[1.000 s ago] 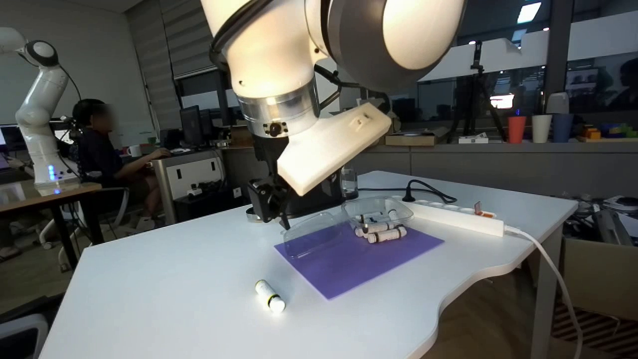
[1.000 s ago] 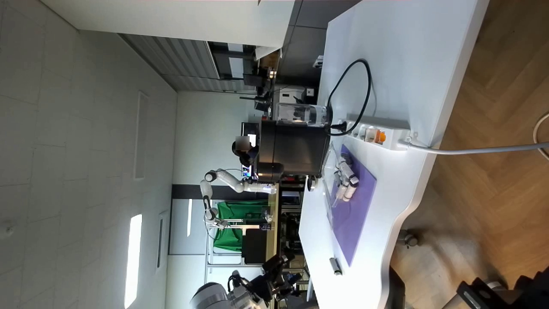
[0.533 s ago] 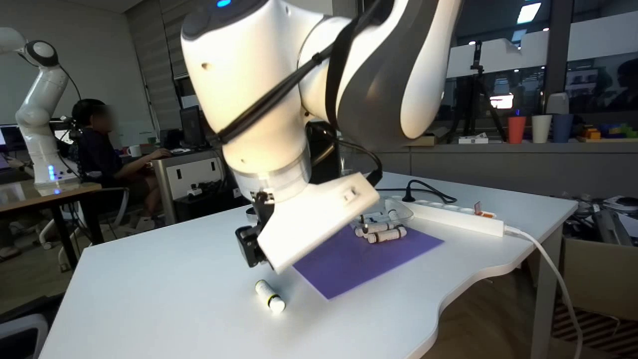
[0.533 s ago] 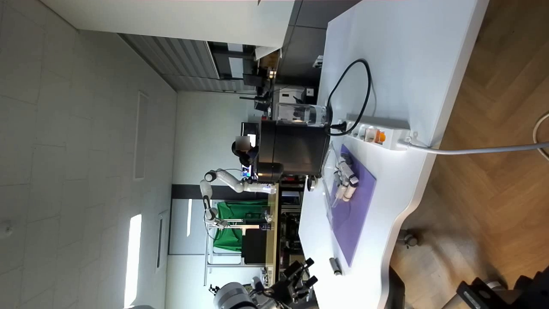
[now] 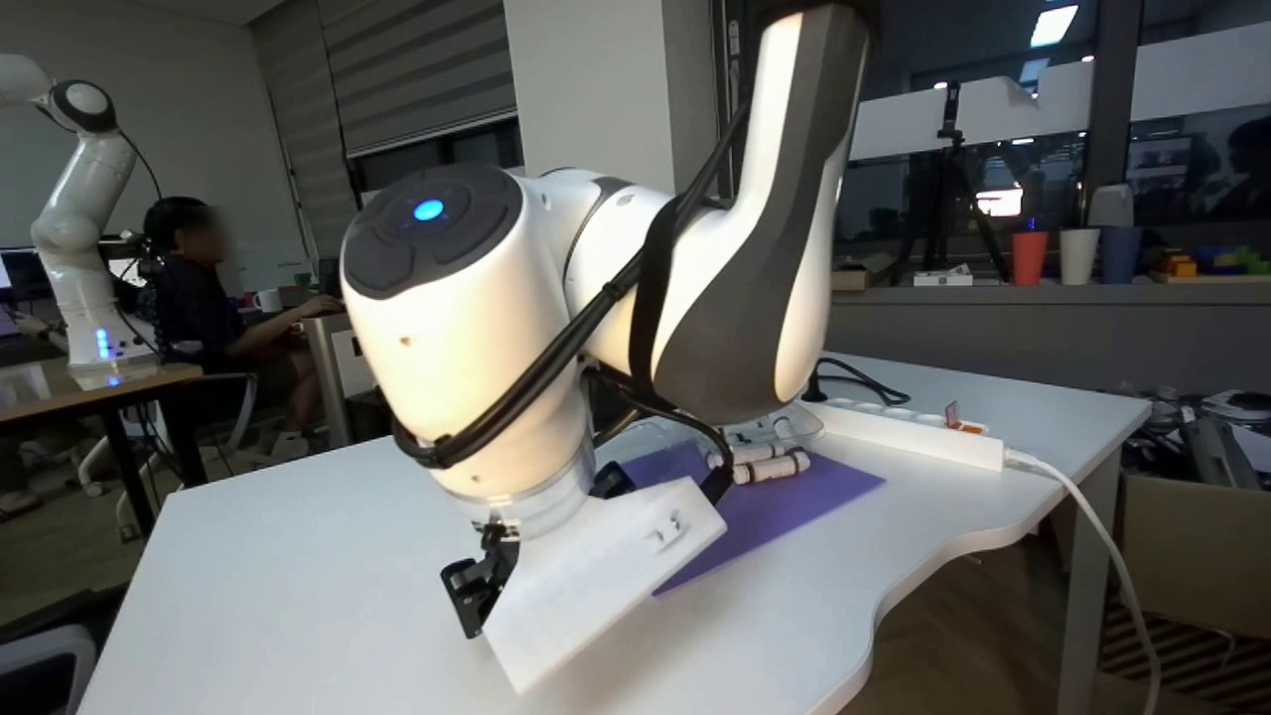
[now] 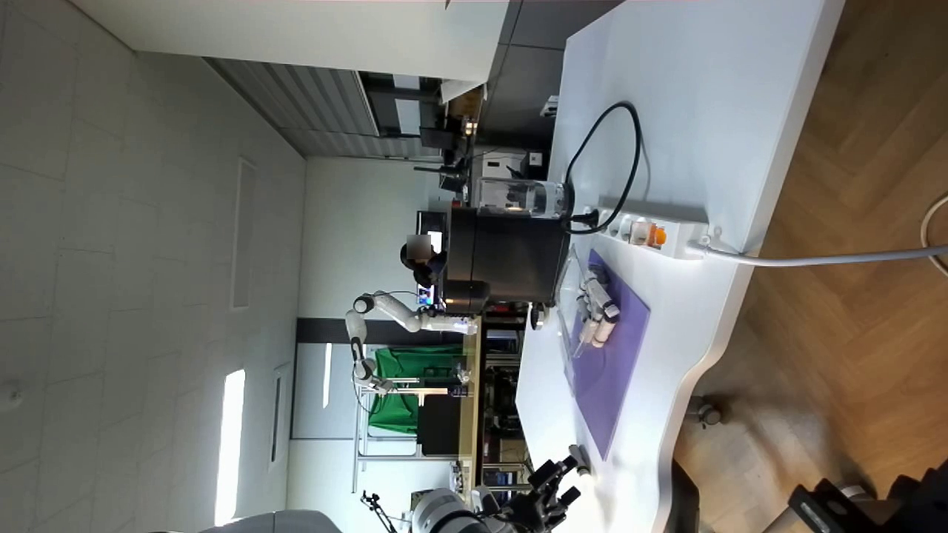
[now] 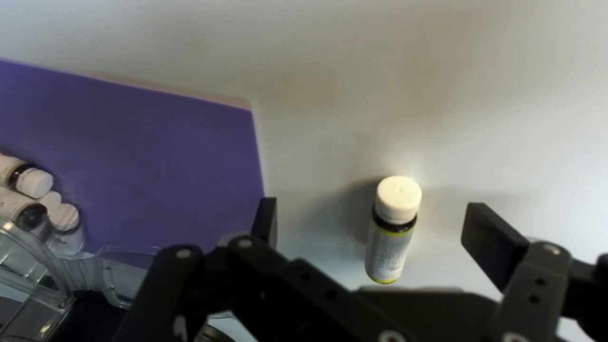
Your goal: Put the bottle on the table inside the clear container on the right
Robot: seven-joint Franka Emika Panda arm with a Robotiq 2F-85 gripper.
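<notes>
The white bottle [image 7: 390,247] lies on the white table [image 7: 427,71] in the wrist view, its cap pointing away from my gripper [image 7: 370,213]. The gripper is open, one finger each side of the bottle and apart from it. In an exterior view the gripper [image 6: 572,479] is just above the bottle [image 6: 580,457]; the other side hides the bottle behind my wrist. The clear container [image 5: 806,425] stands at the back of the purple mat, with several similar bottles [image 5: 772,467] in or against it. Its clear plastic also shows at the lower left of the wrist view [image 7: 28,261].
The purple mat [image 5: 794,516] lies beside the bottle. A white power strip [image 5: 904,435] with a black cable [image 6: 633,148] is behind the mat. A tall black machine [image 6: 511,255] and a clear jar [image 6: 518,198] stand near the container. The table's curved edge [image 5: 879,616] is at the front.
My arm has come away from beside the container and down over the bottle. The bottle and container have not moved; the bottle is now hidden in an exterior view.
</notes>
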